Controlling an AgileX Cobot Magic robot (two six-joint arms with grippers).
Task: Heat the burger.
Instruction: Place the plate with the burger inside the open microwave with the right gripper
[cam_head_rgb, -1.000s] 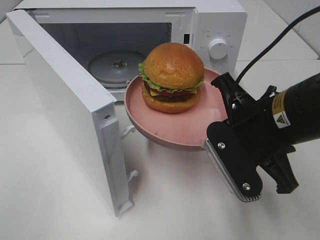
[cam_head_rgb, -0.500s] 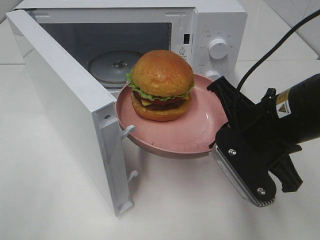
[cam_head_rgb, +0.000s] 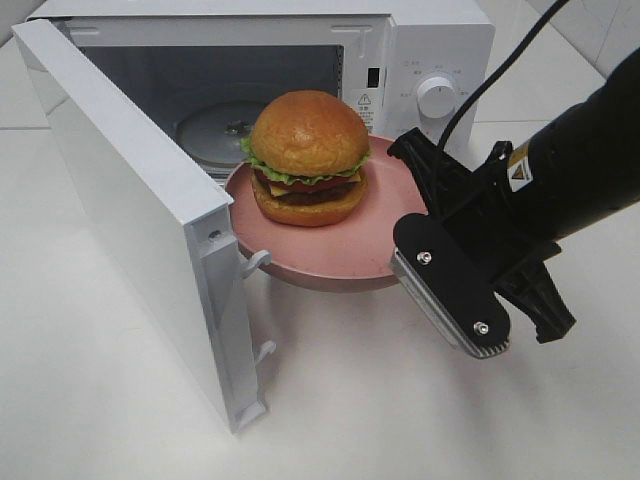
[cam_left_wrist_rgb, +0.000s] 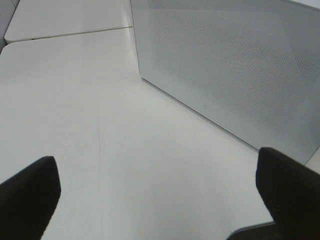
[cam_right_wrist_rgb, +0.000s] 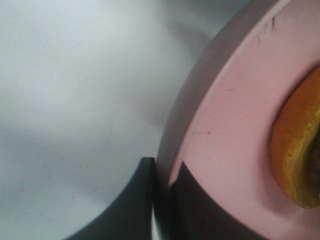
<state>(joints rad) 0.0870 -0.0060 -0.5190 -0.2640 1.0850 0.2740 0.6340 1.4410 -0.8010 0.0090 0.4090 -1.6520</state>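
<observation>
While clamping the pink plate (cam_head_rgb: 340, 255) by its rim on the side away from the microwave's (cam_head_rgb: 440, 50) swung-out door (cam_head_rgb: 130, 210), holds it in the tight-shut right gripper (cam_head_rgb: 405, 258) clear of the table (cam_head_rgb: 350, 420), burger (cam_head_rgb: 308, 155) upright on it just before the microwave's open cavity. Far rim about at the cavity's lip, door-side rim close to the door's inner edge yet apart, turntable (cam_head_rgb: 225, 130) deeper inside. Outside the door, left gripper (cam_left_wrist_rgb: 157, 200) spread wide above the table, gripping nothing.

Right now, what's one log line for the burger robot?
right pincer: shut on pink plate | burger: upright on plate | plate: lifted at open microwave mouth, not on turntable | left pincer: open, empty
</observation>
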